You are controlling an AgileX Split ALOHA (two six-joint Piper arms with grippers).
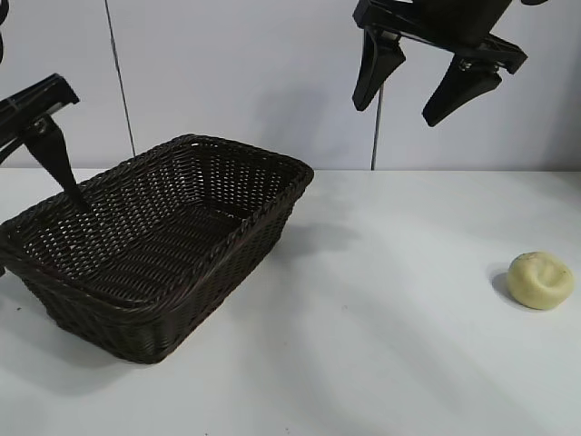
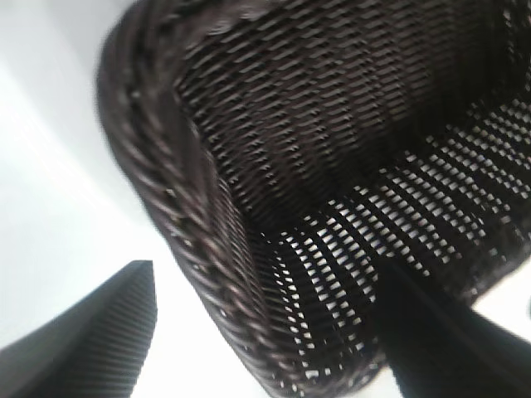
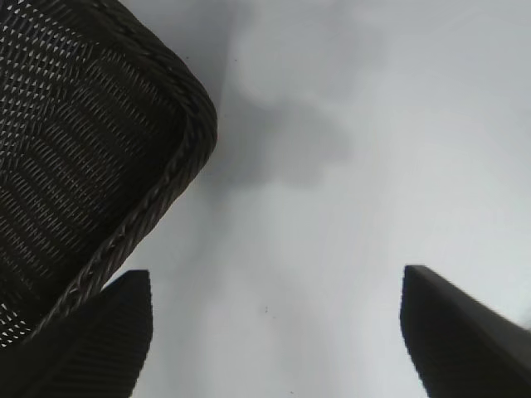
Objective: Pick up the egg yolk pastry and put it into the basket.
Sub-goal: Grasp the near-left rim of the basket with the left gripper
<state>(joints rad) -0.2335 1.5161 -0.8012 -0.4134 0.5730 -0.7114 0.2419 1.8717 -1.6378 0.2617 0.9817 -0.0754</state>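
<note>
The egg yolk pastry (image 1: 541,280), a small pale yellow lump with a dented top, lies on the white table at the far right. The dark brown wicker basket (image 1: 241,232) stands at the left; it also shows in the left wrist view (image 2: 191,240) and the right wrist view (image 3: 166,178). My right gripper (image 1: 413,100) hangs high above the table's middle right, open and empty, well above and left of the pastry. My left gripper (image 1: 68,186) is at the basket's left rim, open and empty, one finger inside the basket and one outside it.
The white table (image 1: 381,345) spreads between basket and pastry. A pale wall with a vertical seam stands behind. The pastry lies close to the right border of the exterior view.
</note>
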